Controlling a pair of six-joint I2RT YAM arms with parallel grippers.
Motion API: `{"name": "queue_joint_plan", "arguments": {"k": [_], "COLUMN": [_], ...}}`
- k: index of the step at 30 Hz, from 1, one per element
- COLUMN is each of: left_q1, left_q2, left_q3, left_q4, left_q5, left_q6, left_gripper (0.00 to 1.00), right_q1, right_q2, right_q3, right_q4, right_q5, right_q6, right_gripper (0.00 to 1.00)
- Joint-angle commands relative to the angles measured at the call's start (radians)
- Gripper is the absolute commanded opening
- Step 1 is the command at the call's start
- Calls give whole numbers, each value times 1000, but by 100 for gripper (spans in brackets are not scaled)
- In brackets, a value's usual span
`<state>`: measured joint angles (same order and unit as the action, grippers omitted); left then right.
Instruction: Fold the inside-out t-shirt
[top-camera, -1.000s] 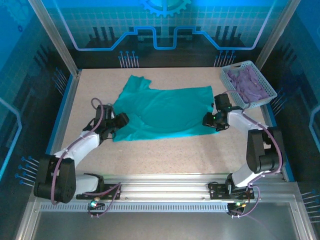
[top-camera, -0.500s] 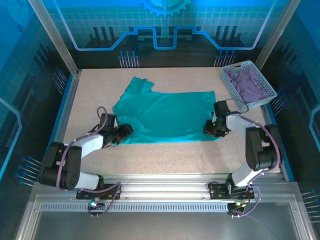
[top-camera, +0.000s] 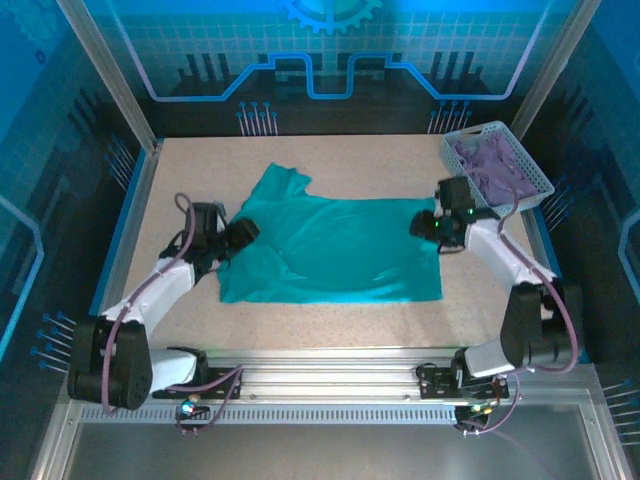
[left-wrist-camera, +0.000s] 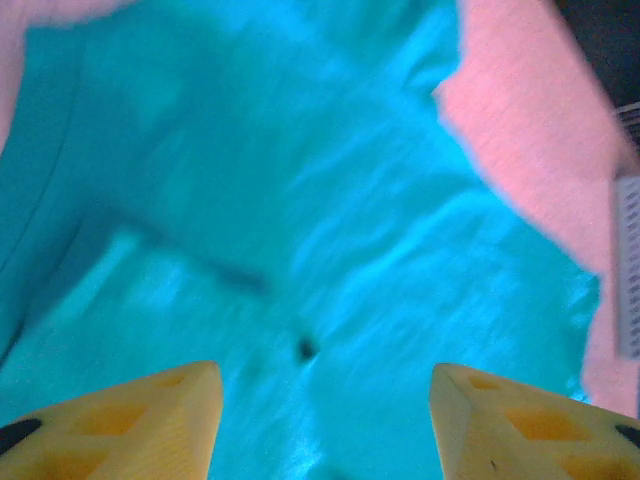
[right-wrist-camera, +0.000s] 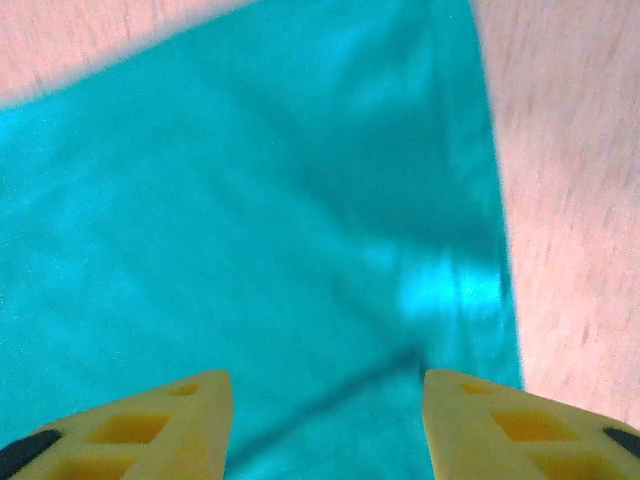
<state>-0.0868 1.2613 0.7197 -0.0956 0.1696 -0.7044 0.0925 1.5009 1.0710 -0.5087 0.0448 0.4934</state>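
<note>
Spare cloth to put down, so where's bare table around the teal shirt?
Free: the speckled beige tabletop between the teal-green fabric t-shirt's near hem and the metal rail, and the strip behind it. Crowded: shirt ends under the left gripper and right gripper; grey mesh basket corner.

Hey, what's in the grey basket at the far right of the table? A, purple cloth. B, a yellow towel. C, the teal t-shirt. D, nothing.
A: purple cloth lies in the basket, while the t-shirt is spread on the table outside it.
</note>
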Motion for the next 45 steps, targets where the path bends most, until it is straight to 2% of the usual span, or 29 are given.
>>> {"name": "queue_joint_plan", "arguments": {"k": [1, 6, 11, 21, 25, 28, 34, 38, 45], "left_q1": [16, 16, 16, 16, 16, 18, 19, 22, 30], "left_q2": [54, 87, 114, 180, 204, 228, 347, 496, 818], "left_q3": [58, 86, 98, 145, 157, 176, 285, 439, 819], "left_q4": [81, 152, 189, 185, 194, 195, 192, 132, -81], "left_q5": [-12, -6, 26, 59, 74, 75, 70, 47, -23], "left_q6": [17, 9, 6, 34, 32, 36, 44, 82, 242], "left_gripper": [59, 62, 63, 64, 64, 64, 64, 64, 64], "right_q1": [-63, -77, -81, -88, -88, -91, -92, -77, -58], "right_q2": [167, 441, 656, 876, 905, 915, 931, 881, 848], "right_q3": [139, 411, 626, 902, 941, 956, 979, 930, 894], "right_q4": [34, -53, -163, -368, -404, -421, -438, -369, -306], "right_q5": [55, 147, 138, 126, 135, 139, 132, 147, 109], "right_q6": [-23, -42, -45, -37, -30, -25, -27, -46, -82], "right_gripper": [56, 56, 54, 51, 49, 43, 21, 8, 4]}}
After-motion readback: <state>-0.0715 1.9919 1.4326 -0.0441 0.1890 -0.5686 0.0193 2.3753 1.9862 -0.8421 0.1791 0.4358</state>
